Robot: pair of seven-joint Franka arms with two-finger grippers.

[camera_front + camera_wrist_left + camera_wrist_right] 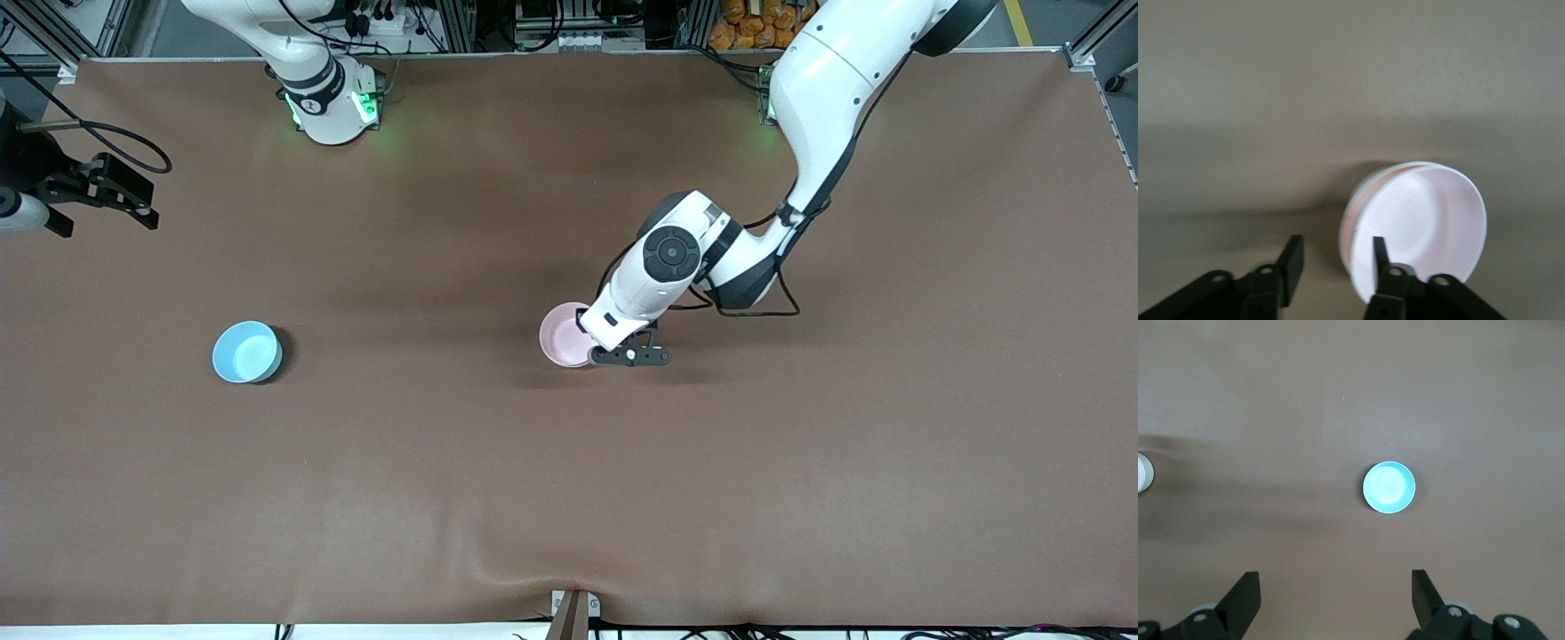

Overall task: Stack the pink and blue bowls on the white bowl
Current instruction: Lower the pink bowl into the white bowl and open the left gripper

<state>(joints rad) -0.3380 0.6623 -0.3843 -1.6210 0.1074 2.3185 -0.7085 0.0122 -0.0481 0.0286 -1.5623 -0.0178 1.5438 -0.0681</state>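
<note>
Right gripper (107, 200) waiting high at the right arm's end of the table, jaws spread wide, holding nothing; blue bowl (247, 352) sitting below it, well apart, glossy, round, shallow

Left gripper (629, 354) hanging low beside the pink bowl (562, 336), jaws partly parted astride the rim, one finger (1379, 257) inside, grip apparently loosening

Pink bowl appearing nested in the white bowl (1368, 183), only a thin white rim edge showing beneath

Likely releasing: opening fully, then lifting straight up, avoiding dragging the smooth light plastic across the matte brown table (800, 489)
</note>
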